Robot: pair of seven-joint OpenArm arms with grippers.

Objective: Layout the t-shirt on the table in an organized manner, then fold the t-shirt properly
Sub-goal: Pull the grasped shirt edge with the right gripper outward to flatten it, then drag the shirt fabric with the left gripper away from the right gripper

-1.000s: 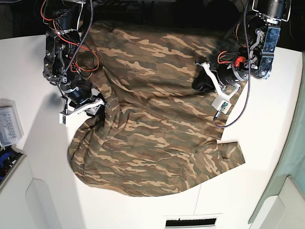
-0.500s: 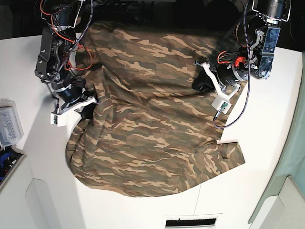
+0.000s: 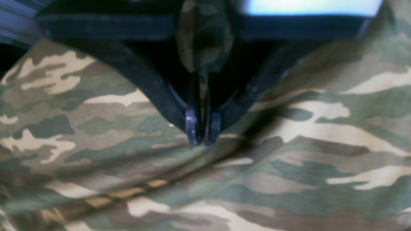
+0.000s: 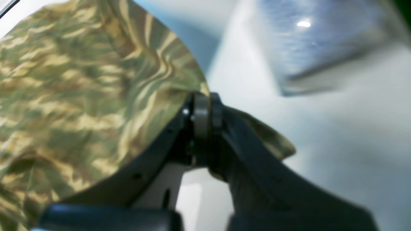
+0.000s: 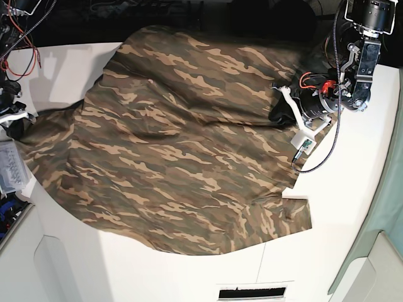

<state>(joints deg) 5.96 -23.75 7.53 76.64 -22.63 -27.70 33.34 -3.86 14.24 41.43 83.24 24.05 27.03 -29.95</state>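
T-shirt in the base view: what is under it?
The white table shows around the t-shirt on the left, near and right sides. Whatever lies beneath the spread cloth is covered; its far edge runs into darkness.

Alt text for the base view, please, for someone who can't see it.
A camouflage t-shirt lies spread across most of a white table, pulled between two robot arms. The left gripper pinches its edge at the view's right; the right gripper grips the opposite edge at the far left.
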